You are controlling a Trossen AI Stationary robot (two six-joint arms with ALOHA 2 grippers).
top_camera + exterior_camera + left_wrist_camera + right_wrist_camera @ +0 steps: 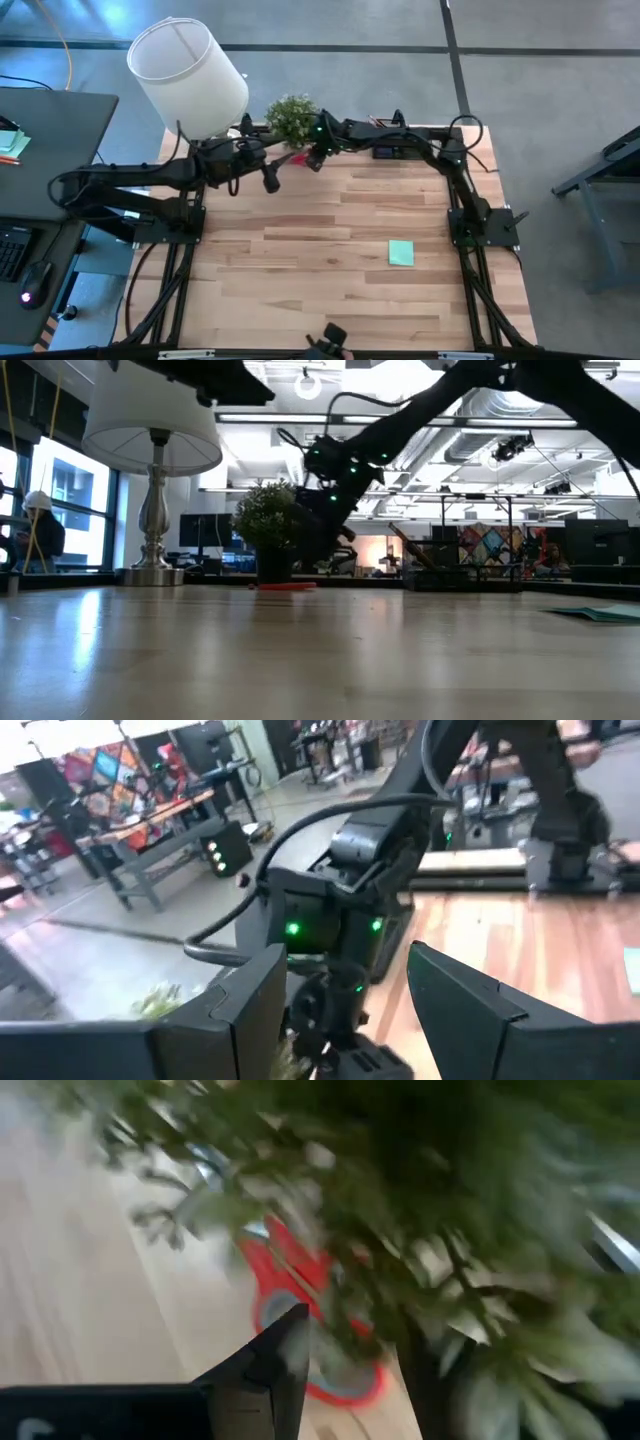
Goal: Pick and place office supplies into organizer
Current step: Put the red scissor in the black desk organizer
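Observation:
The red-handled scissors (294, 158) lie flat on the table at the foot of the potted plant (292, 118); they show again as scissors (305, 1320) in the right wrist view. My right gripper (317, 157) reaches in from the far right and hovers open at the scissors' handles, one finger (275, 1365) over a red loop and the other hidden by foliage. My left gripper (270, 182) is open just left of it, empty, facing the right wrist (340, 920). The mint-green sticky-note pad (401, 253) lies flat mid-right. The black organizer (390, 152) sits by the far edge, partly under the right arm. My right gripper has one finger (290, 1330) over the scissors' red handle loop (330, 1380), coming slanting down from the table's right. I cannot tell whether it touches the handle; blur and plant leaves hide the rest.
A white-shaded lamp (190, 75) stands at the far left corner, close to the plant. The plant's foliage (450, 1210) crowds the right gripper. The arm mounts (485, 225) stand on both sides. Bare wood (320, 290) spreads across the middle and near side.

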